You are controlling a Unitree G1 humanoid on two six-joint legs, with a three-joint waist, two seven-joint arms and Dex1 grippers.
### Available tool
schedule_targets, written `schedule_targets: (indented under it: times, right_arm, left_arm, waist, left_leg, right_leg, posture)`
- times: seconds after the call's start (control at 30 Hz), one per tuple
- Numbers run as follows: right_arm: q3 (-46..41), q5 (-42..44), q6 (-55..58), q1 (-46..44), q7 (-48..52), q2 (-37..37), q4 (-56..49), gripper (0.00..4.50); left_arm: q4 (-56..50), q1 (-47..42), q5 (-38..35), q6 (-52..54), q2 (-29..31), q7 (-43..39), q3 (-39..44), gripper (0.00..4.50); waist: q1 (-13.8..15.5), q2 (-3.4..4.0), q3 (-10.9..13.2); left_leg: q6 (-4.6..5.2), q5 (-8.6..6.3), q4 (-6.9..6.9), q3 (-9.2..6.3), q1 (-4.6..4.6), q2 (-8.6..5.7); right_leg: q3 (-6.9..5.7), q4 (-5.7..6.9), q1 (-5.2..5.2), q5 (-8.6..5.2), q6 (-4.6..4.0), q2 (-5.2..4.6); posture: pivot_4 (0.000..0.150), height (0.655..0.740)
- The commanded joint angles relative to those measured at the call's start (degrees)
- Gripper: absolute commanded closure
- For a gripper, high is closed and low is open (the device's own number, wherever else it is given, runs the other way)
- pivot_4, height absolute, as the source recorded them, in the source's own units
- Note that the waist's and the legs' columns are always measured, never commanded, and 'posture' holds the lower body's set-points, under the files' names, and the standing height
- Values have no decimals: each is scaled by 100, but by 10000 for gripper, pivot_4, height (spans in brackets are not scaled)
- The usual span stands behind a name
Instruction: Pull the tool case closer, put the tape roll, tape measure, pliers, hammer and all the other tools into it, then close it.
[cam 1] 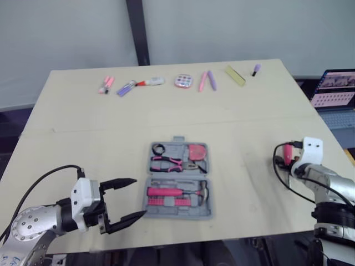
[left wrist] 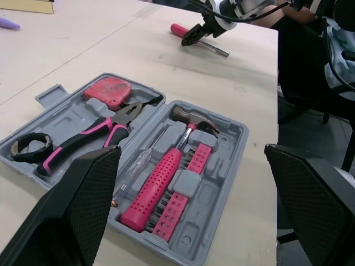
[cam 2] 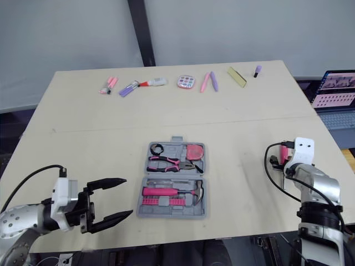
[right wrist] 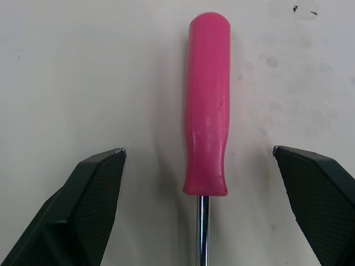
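Evidently the packing is almost done: the open tool case (cam 1: 178, 139) sits mid-tabletop (cam 1: 83, 122) toward the near edge, with the tape roll (cam 1: 158, 149), pliers (cam 1: 166, 162), tape measure (cam 1: 197, 151) and hammer (cam 1: 175, 192) in their slots. A pink screwdriver (right wrist: 207, 105) lies on the bare surface well to its right, so that and closing the lid are left. The right end effector (right wrist: 199, 151) hangs over its handle, fingers spread either side without touching. The left end effector (cam 1: 140, 196), fingers apart and empty, hovers just beside the case's left edge.
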Motion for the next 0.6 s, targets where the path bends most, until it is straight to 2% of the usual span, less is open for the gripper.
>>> schedule_targets:
  times: [0.03,0.27,0.47,0.6]
  right_arm:
    - [-45,-63,-29,-67,-42,-81,-1,8689]
    - [-70,-52,48,-95,-83,-67,12,40958]
    - [-88,-16,109,-49,-85,-28,-123,40902]
    - [42,124,492,92,179,-137,-811,40902]
  left_arm:
    - [-172,43,4,-65,-31,3,-28,0]
    - [121,-8,139,-269,-86,-100,-142,0]
    - [512,116,236,-622,-187,-318,-125,0]
    - [783,227,127,-785,-139,-591,113,0]
  waist:
    - [1,0,0]
    - [3,0,0]
    - [4,0,0]
    - [3,1,0]
  left_leg:
    - [0,0,0,0,0,0]
    - [0,0,0,0,0,0]
    - [0,0,-1,0,0,0]
    - [0,0,-2,0,-2,0]
  right_leg:
    - [0,0,0,0,0,0]
    - [0,0,0,0,0,0]
    - [0,-1,0,0,0,0]
    - [0,0,-4,0,0,0]
  posture:
    - [1500,7400]
    - [1500,7400]
    - [1500,7400]
    - [1500,7400]
